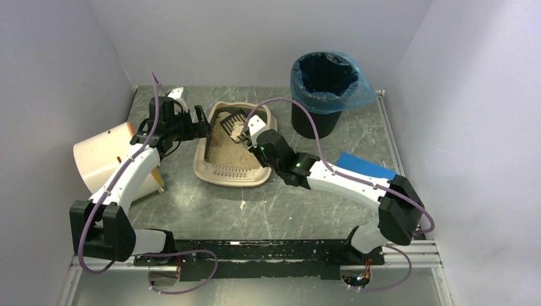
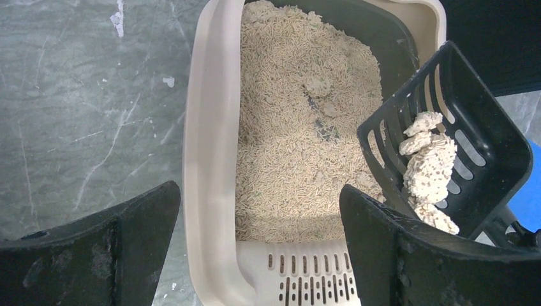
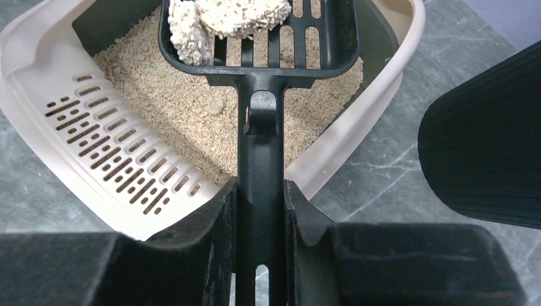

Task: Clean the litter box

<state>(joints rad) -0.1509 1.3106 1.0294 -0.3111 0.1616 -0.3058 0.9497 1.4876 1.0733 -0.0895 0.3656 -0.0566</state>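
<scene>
Clamped the right gripper (image 3: 260, 191) on the flat handle of a slotted black plastic scoop (image 3: 260, 115) heaped with lumpy pale clumps (image 3: 223, 16) above grainy tan litter (image 2: 287, 146) in the rounded beige litter box (image 1: 220, 173) on the marbled grey table (image 1: 306, 204), and hung the left gripper (image 2: 258, 197), splayed wide, over its smooth rim.

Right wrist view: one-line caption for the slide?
Right gripper shut on the handle of a black slotted scoop holding pale clumps over the beige litter box.

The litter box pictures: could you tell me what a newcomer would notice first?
The black slotted scoop, loaded with pale clumps, is held over the litter box by the right pincer. A black bin with a blue liner stands behind, to the right.
</scene>
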